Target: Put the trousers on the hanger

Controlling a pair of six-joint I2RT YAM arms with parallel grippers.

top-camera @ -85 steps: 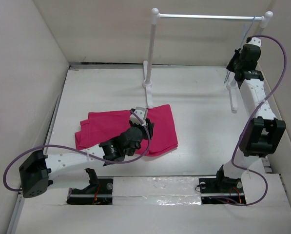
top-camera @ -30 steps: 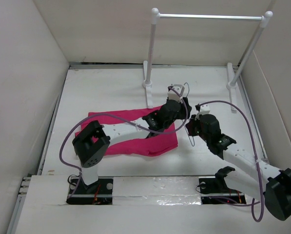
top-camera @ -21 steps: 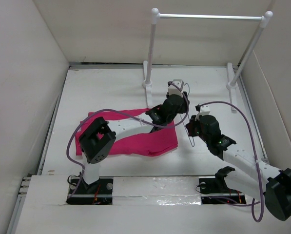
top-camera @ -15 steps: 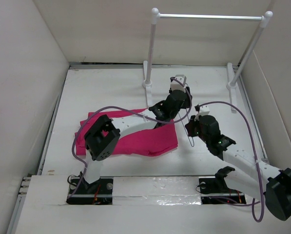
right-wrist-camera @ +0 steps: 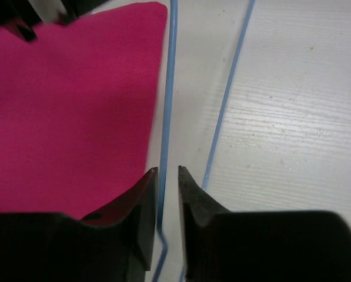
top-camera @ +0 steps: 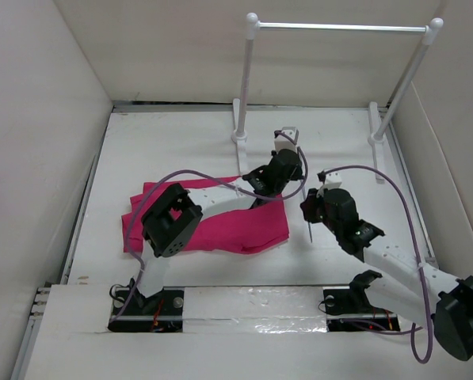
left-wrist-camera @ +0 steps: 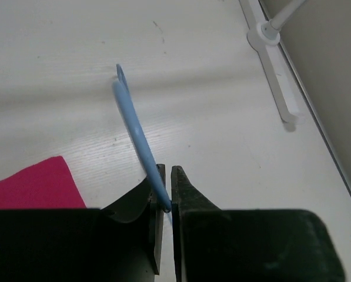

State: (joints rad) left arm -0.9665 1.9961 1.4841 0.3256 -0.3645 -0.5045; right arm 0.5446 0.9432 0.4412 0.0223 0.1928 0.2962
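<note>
The magenta trousers [top-camera: 236, 226] lie flat on the table left of centre. They also show in the right wrist view [right-wrist-camera: 63, 106] and the left wrist view [left-wrist-camera: 34, 188]. The thin pale-blue hanger [top-camera: 309, 231] sits just off their right edge, between my two grippers. My left gripper [top-camera: 295, 168] reaches over the trousers and is shut on the hanger near its back end, which sticks straight out of the jaws [left-wrist-camera: 165, 202]. My right gripper [top-camera: 309, 207] has its jaws almost closed around one hanger wire [right-wrist-camera: 168, 88], which lies against the left finger [right-wrist-camera: 146, 194]. A second wire [right-wrist-camera: 228, 88] runs alongside.
A white-poled rack [top-camera: 246, 87] with a silver bar [top-camera: 339, 28] stands at the back. Its right foot [left-wrist-camera: 275, 53] shows in the left wrist view. White walls enclose the table on three sides. A purple cable [top-camera: 212, 176] loops over the trousers.
My right arm has brought the hanger down from the rack bar to beside the trousers. My left arm has reached across the trousers to the hanger's back end, moving slightly farther back in the last second.
</note>
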